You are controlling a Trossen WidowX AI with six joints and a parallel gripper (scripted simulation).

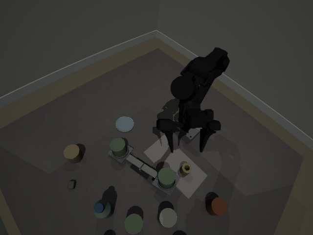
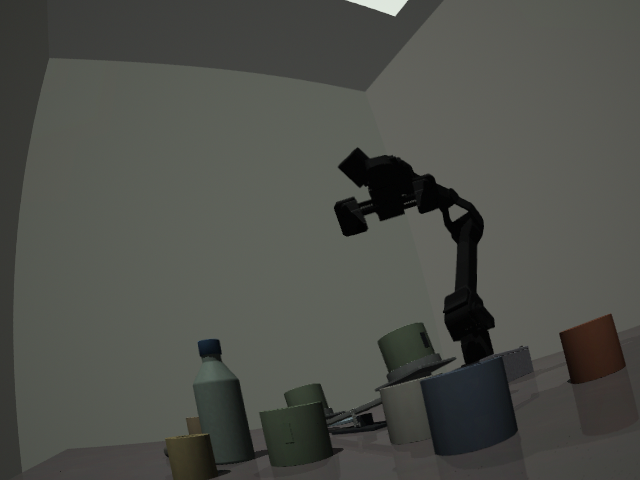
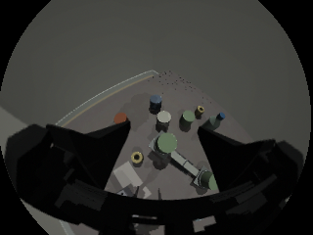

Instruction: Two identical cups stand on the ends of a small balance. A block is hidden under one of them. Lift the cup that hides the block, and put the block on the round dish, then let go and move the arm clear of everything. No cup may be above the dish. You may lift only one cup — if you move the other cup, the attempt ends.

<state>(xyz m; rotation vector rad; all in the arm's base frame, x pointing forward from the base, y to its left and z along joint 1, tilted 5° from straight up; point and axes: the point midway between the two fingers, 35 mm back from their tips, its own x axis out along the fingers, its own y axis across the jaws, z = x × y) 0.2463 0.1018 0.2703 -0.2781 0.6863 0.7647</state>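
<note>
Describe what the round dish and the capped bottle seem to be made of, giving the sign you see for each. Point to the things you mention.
Round dish [image 1: 124,124]: perhaps glazed ceramic or smooth plastic; its pale blue face is even, with a thin lighter rim.
Capped bottle [image 1: 102,211] [image 2: 223,408]: probably plastic or painted metal, looking matte; the grey-green body is opaque and evenly coloured, without bright highlights, under a dark blue cap.

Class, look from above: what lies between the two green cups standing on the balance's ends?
The balance's narrow grey beam, with a thin raised ridge across its middle, spans that stretch; the top view shows it best.
</note>
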